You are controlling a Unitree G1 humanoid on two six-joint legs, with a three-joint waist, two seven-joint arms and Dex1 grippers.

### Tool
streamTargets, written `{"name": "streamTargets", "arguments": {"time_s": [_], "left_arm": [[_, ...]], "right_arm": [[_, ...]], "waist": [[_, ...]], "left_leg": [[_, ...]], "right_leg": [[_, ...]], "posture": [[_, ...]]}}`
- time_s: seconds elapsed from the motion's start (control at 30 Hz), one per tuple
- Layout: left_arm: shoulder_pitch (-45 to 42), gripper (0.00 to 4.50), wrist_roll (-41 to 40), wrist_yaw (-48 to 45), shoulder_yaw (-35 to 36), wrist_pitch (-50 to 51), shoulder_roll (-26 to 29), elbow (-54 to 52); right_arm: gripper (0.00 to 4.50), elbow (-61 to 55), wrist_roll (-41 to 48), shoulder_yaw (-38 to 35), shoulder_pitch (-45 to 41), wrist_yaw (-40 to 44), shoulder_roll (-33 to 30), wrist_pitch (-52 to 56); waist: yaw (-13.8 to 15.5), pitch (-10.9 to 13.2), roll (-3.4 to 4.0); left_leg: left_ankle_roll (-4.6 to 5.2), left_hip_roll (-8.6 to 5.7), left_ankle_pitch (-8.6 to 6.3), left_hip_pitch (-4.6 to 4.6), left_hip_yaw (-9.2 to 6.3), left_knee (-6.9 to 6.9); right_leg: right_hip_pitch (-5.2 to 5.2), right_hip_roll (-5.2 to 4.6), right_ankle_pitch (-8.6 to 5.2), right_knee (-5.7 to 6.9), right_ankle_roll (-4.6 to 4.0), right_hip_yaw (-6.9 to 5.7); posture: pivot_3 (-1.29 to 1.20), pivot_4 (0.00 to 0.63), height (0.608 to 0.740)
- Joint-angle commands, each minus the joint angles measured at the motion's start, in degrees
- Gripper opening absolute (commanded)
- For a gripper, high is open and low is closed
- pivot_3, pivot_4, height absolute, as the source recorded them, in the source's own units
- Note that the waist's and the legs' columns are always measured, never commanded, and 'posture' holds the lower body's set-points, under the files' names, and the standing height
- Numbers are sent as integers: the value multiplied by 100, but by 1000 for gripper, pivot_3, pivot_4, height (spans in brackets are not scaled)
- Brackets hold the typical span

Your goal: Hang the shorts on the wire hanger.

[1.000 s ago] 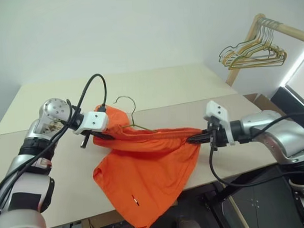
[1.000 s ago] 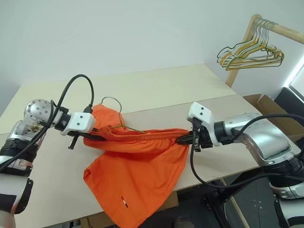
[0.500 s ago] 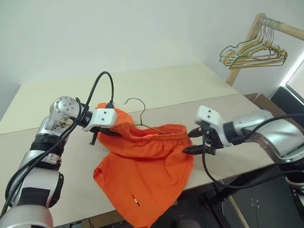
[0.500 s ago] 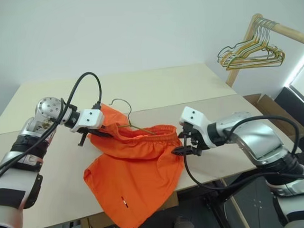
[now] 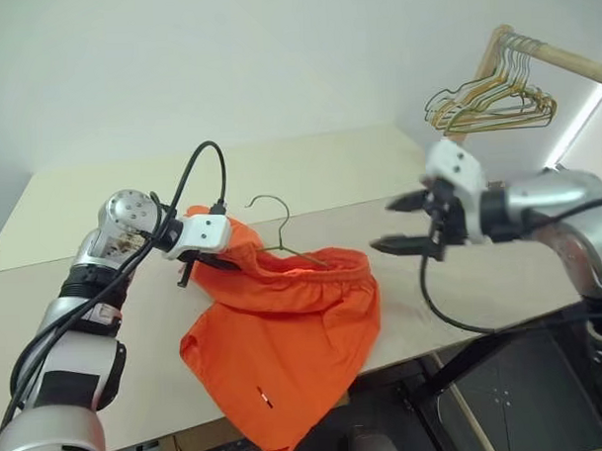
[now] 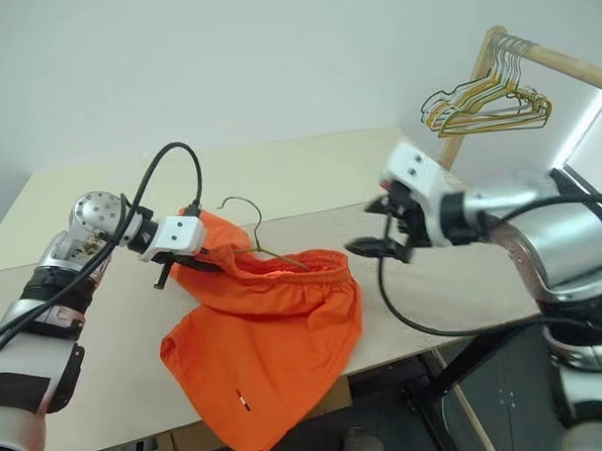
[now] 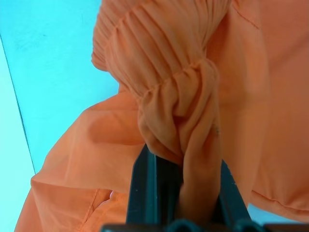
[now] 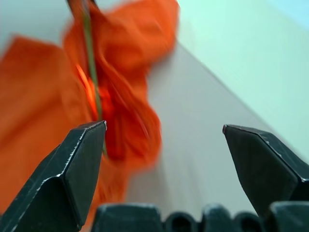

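Pale wooden bench (image 5: 309, 176) against a plain wall. The shorts (image 5: 285, 335) are lying at the near edge, one leg drooping over it, waistband bunched along the hanger (image 5: 281, 231), whose hook is sticking up behind. The left gripper (image 7: 181, 203) is staying clamped on a fold of waistband. The right gripper (image 5: 405, 224) has just let go of the other waistband end and is rising clear, jaws spread wide and empty; that end has slumped inward. Judgement: the hanger is partly threaded, its right shoulder already inside the waistband. Far right, spare hangers (image 5: 490, 105) are crowding a wooden rack (image 5: 562, 63), well apart; nothing obstructing.
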Motion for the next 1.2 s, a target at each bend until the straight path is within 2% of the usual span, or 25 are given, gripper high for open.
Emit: {"name": "streamTargets", "arguments": {"time_s": [0.03, 0.17, 0.27, 0.4, 0.73, 0.93, 1.07, 1.2], "left_arm": [[-186, 0, -17, -20, 73, -48, 31, -88], [-247, 0, 6, -19, 75, -42, 24, -72], [-254, 0, -7, -41, 92, -43, 57, -83], [-253, 0, -8, -49, 112, -45, 92, -88], [-256, 0, -17, -24, 124, -40, 98, -91], [-287, 0, -83, 42, 229, 15, 69, -73], [-366, 1073, -445, -33, 474, 700, -3, -168], [-459, 2374, -549, 11, 626, 1023, 12, -186]], "right_arm": [[4458, 55, -64, 467, -328, -460, 722, 200], [4458, 522, -125, 787, -613, -745, 1574, 269], [4458, 811, -155, 933, -778, -836, 1931, 355], [3572, 1135, -348, 1235, -944, -851, 2038, 397], [154, 1758, -751, 1760, -1220, -350, 2033, 26], [71, 1794, -930, 1792, -1153, -55, 1930, -364], [0, 1656, -1054, 1799, -1009, 125, 1758, -675], [0, 1565, -1121, 1736, -869, 186, 1715, -898]], "waist": [[8, -1, 1], [40, -1, 2], [30, -1, 2], [13, -1, 2], [-37, -2, 3], [-101, -2, 3], [-116, -2, 3], [-124, -2, 3]], "left_leg": [[0, -1, 0, -1, 2, 1], [-2, -10, 1, -25, -1, 2], [-2, -23, 2, -41, -2, 5], [-2, -41, 1, -44, -3, 3], [-3, -41, 2, -42, -7, 4], [-3, -43, 2, -42, -9, 4], [-2, -43, 2, -43, -11, 4], [-2, -42, 2, -42, -13, 3]], "right_leg": [[-1, -2, 0, 1, 0, 0], [-13, -5, 2, 22, 2, -7], [-23, -11, 3, 17, 4, -12], [-25, -13, 2, 10, 6, -13], [-25, -13, 3, 14, 7, -11], [-24, -14, 4, 14, 9, -11], [-25, -15, 4, 14, 10, -11], [-25, -14, 4, 15, 11, -10]], "posture": [[-95, 0, 740], [-89, 0, 740], [-68, 0, 740], [-64, 0, 740], [-64, 0, 740], [-56, 0, 740], [-55, 0, 740], [-51, 0, 740]]}}
